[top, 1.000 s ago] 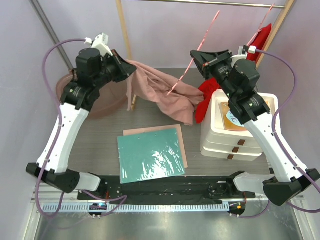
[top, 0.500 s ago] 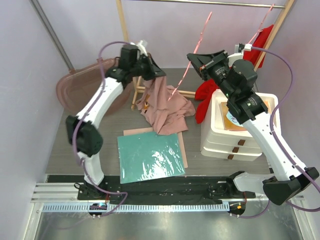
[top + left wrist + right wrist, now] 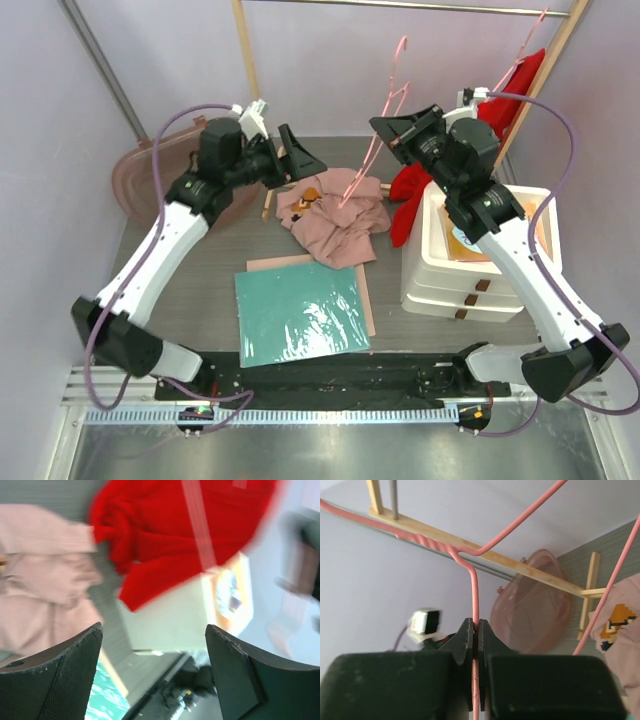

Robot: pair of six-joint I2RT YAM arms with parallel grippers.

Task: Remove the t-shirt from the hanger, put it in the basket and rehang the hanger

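The pink t-shirt (image 3: pixel 335 218) lies crumpled in a heap on the table, its orange print facing up. The thin pink wire hanger (image 3: pixel 385 100) stands in the air above it. Its lower end hangs free above the heap. My right gripper (image 3: pixel 392 125) is shut on the hanger (image 3: pixel 475 595) wire, pinched between the jaws of the right gripper (image 3: pixel 474 626). My left gripper (image 3: pixel 298 155) hovers just left of the heap, open and empty. In the left wrist view the left gripper (image 3: pixel 154 636) has wide-apart fingers, with the t-shirt (image 3: pixel 40 580) at the left.
A red garment (image 3: pixel 415 195) hangs beside a white drawer unit (image 3: pixel 480 270) on the right. A pink tub (image 3: pixel 150 175) stands at the back left. A green mat (image 3: pixel 300 310) lies in front of the heap. A wooden rack post (image 3: pixel 248 60) rises behind.
My left gripper has opened and let go of the t-shirt, which dropped into a heap on the table. The left arm moved down and slightly to the right. The hanger tilted upward.
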